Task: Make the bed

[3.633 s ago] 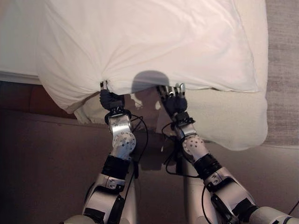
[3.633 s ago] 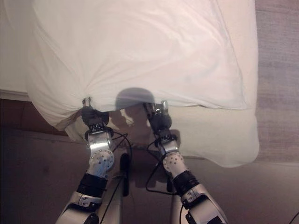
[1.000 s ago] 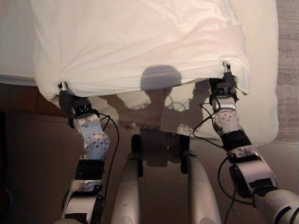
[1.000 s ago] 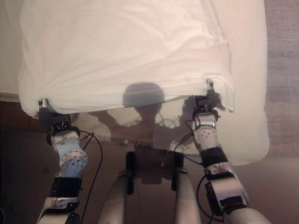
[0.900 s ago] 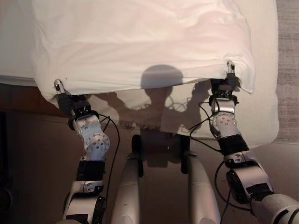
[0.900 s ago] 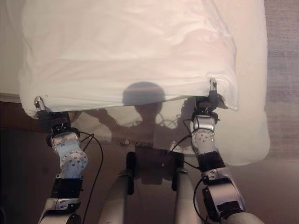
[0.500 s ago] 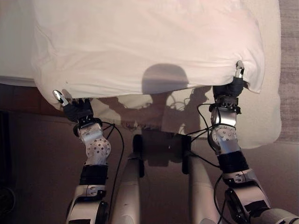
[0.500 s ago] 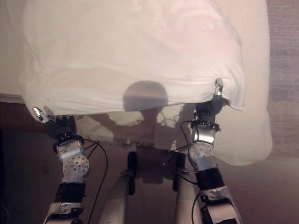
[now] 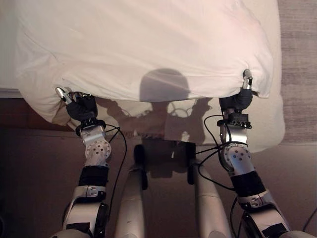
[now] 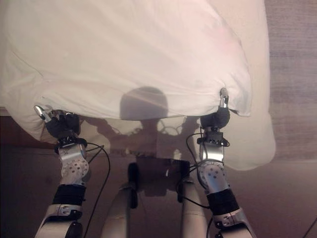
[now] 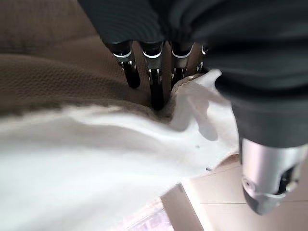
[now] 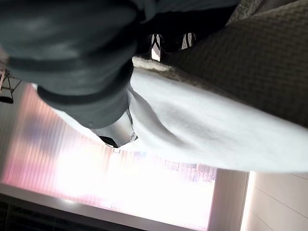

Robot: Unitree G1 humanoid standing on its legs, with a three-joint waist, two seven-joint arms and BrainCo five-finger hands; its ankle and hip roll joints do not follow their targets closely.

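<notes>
Right hand gripping the white duvet's near edge

The right hand is pinching the duvet near one corner, holding it over the bed.

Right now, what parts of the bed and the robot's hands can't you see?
- Far end of the white cloth duvet: cut off by the top edge in both eye views.
- Cream mattress top: partly hidden under the duvet.
- Right hand: its fingers are tucked behind its cover and the duvet's edge in the right wrist view.
- Left hand: a fingertip hidden behind cloth folds in the left wrist view.
</notes>
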